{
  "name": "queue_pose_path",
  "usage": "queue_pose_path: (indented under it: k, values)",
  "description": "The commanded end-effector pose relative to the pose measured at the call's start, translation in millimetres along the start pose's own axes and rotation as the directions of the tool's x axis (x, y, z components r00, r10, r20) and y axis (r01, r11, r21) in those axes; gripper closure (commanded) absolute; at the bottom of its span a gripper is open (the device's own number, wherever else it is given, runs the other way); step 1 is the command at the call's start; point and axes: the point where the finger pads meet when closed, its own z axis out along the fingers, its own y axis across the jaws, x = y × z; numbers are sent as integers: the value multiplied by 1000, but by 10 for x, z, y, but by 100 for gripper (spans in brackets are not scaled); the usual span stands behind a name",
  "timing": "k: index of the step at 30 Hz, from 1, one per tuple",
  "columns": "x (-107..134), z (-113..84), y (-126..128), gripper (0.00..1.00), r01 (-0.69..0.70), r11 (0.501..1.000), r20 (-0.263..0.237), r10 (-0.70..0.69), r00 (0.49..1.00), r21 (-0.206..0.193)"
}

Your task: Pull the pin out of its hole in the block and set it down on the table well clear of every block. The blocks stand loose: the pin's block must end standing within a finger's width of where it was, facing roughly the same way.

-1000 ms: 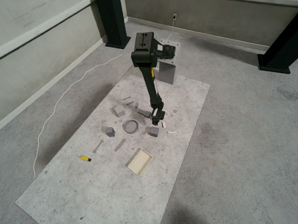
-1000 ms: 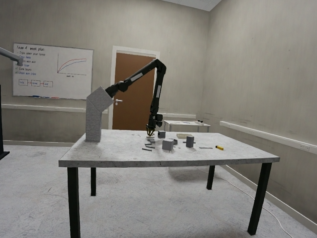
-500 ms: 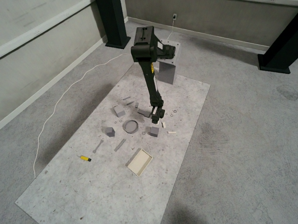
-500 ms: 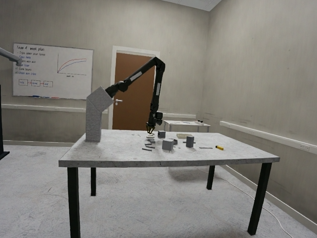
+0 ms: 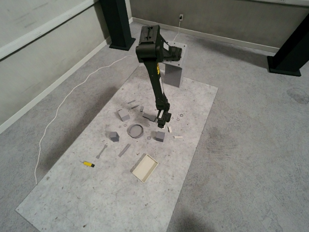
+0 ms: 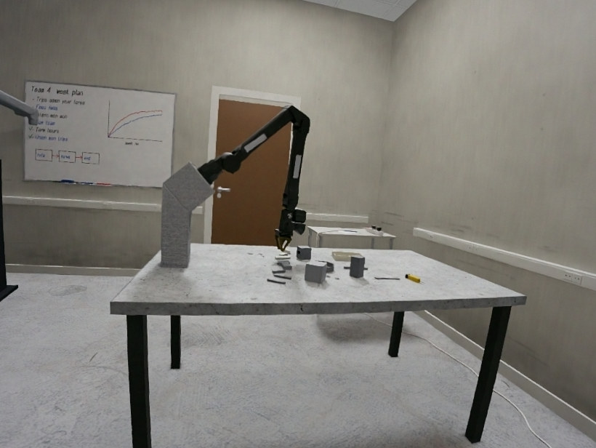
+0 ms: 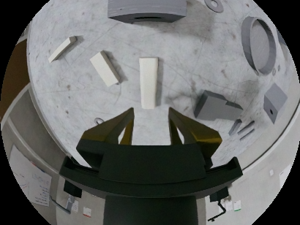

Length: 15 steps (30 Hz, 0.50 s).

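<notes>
Beneath half-open, unladen fingers (image 5: pixel 161 126) (image 6: pixel 283 249): pale bar (image 6: pixel 283 257) (image 7: pixel 148 84), presumably the pin, out, apart from block (image 5: pixel 159 136) (image 6: pixel 303 252) (image 7: pixel 147 10); withdrawal probably outstanding.

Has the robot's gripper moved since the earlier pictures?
Yes: in the exterior view the gripper has risen slightly, away from the table top.
</notes>
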Motion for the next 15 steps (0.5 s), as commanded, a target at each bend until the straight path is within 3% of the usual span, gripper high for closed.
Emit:
queue_pose_path:
  k: [1, 15]
  values:
    - [24, -77, 70, 56, -5, 1000, -1, 5, 1000, -7]
    - [27, -145, 70, 56, -7, 1000, -1, 7, 1000, -7]
